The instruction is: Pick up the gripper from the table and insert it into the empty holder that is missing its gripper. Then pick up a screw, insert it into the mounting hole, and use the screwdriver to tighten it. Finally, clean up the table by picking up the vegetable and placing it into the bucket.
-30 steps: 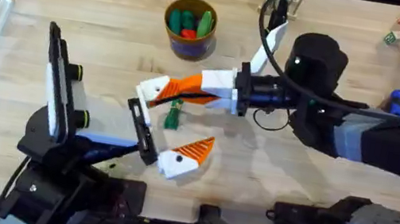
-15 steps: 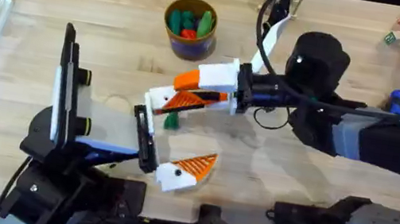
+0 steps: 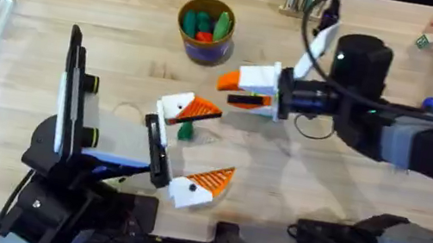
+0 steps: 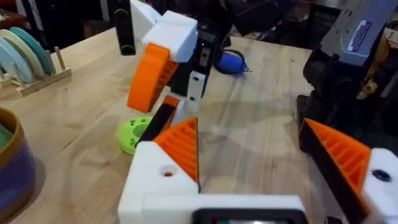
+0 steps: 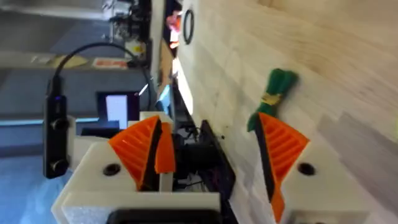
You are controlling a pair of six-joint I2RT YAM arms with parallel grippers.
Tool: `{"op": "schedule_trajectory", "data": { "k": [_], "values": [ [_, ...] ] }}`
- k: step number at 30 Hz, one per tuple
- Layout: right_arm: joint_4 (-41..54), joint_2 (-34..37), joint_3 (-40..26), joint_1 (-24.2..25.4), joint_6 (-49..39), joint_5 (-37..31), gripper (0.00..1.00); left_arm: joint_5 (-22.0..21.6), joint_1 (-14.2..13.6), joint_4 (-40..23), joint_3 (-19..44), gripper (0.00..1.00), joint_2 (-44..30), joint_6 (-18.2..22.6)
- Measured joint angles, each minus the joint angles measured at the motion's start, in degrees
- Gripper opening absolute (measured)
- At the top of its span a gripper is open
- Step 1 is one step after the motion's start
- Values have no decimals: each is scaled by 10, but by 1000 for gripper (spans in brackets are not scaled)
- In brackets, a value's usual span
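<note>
Wide apart and holding nothing: that is how the white fingers with orange ribbed pads [image 3: 206, 177] of my left gripper [image 3: 198, 143] stand, low over the table [image 3: 130, 3] in front of my left base. One finger sits nearer the far side of the table and the other sits nearer the front edge.

The vegetable [image 3: 186, 130], a slim dark-green bundle, lies flat on the wood in the gap between those two fingers, just beside the farther one. I cannot tell whether that pad touches it. From my right wrist the vegetable [image 5: 273, 93] shows with a pale band round its middle, lying on bare planks.

My right gripper [image 3: 234, 89] reaches in from the right, turned on its side, and hangs above the table between the bucket [image 3: 205, 28] and my left gripper. Seen from its own wrist, the right gripper [image 5: 211, 143] has its two orange pads parted, with a clear gap and nothing in it. From my left wrist, the right gripper [image 4: 161, 62] is up off the wood beyond my left gripper [image 4: 249, 134].

The bucket stands upright toward the far side of the table, well apart from the vegetable, with green and red toy pieces inside. A bright green disc [image 4: 134, 134] lies on the wood near my left fingers.
</note>
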State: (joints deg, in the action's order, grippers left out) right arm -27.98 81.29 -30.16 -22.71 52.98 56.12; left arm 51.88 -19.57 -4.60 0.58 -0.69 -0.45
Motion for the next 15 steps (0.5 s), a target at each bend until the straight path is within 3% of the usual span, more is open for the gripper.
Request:
{"op": "schedule_trajectory", "data": {
  "k": [2, 7, 10, 15],
  "values": [
    [73, -23, -6, 17, -34, -8, 856, 0, 0, 0, 0, 986, 0, 0],
    [363, -95, -68, 30, -165, -82, 857, 0, 0, 0, 0, 986, 0, 0],
    [507, -128, -122, 18, -247, -187, 859, 0, 0, 0, 0, 986, 0, 0],
    [584, -144, -167, -25, -341, -379, 857, 0, 0, 0, 0, 986, 0, 0]
  ]
}}
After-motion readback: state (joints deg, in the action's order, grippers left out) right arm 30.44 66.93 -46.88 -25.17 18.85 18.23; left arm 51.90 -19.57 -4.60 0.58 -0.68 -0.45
